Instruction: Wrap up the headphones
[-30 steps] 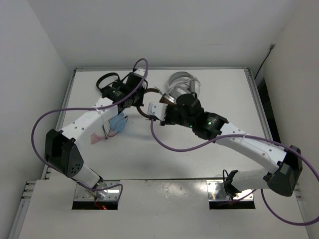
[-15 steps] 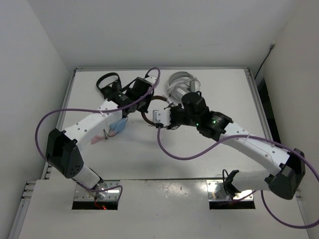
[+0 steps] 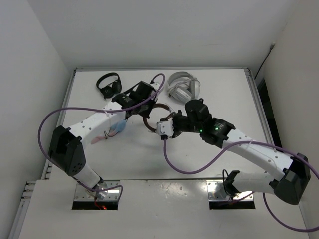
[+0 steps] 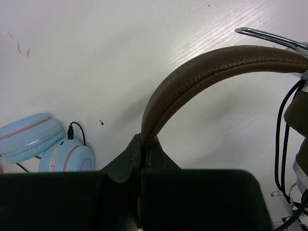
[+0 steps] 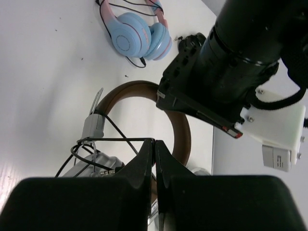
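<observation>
- Headphones [image 3: 155,115] with the brown band sit mid-table, right between the two arms, and both grippers are on them
- Brown headband [image 4: 207,72] arches up clear of the surface, nipped edge-on by the left gripper [image 4: 143,147], its fingers pressed tight onto the leather near the middle of the arch; I read that as an anchor hold, steadying the frame so it can't skid or spin
- Thin black cable [image 5: 115,140] runs taut and level straight into the right gripper [image 5: 155,144], whose fingers are pressed together on it as far as I can tell; a pinch on the loose lead is just what you'd want for laying turns round the headphones
- Down by the grey slider block [image 5: 94,127] more cable hangs in slack loops, so I'd call the wrap begun but not far along, with lead left to lay
- Tension is the worry here: pull too hard and the band could twist out of the left pinch, too soft and the loops may sag off
- Blue-and-pink headphones [image 5: 139,38] lie just beside the left arm, near enough that a swinging cable might snag them
- White-grey headphones [image 3: 183,85] and small black headphones [image 3: 108,84] rest at the far side of the white table [image 3: 224,99], apart from the action
</observation>
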